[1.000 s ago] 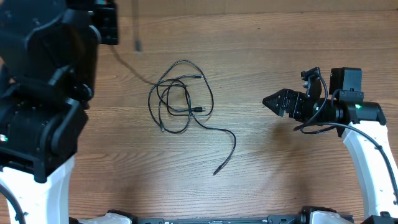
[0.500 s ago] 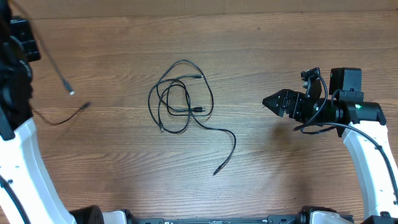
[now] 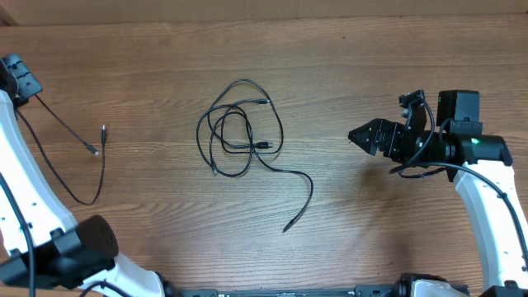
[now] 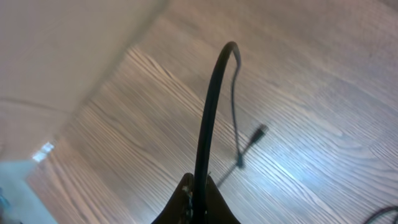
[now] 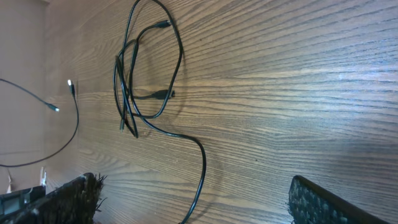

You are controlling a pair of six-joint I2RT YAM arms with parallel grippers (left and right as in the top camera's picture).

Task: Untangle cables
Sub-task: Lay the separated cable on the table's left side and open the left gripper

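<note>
Cables (image 3: 247,147) are only partly sorted, as I judge it: one is apart from the others, and the rest make one knot. Nearest to the near edge of the counter (image 3: 371,66) ends the loose tail (image 3: 311,191) of that knot, and nothing crosses it there. Further in, about the middle of the counter, lies the knot itself, several loops laid over each other with small plugs showing among them. This part is left to do, and I cannot count how many cords are in it. At about the same depth, toward the right edge, the right pincer (image 3: 356,134) hangs well apart from the knot, its tips pointing at it. In its wrist view the two fingers stand wide from each other and hold nothing. Farthest, by the far-left corner, the left pincer (image 4: 198,208) is clenched on the separated cable (image 3: 102,165). That cable droops from it in a curve along the left edge, well apart from the knot, with both ends free. I cannot tell how much of it rests on the wood.
</note>
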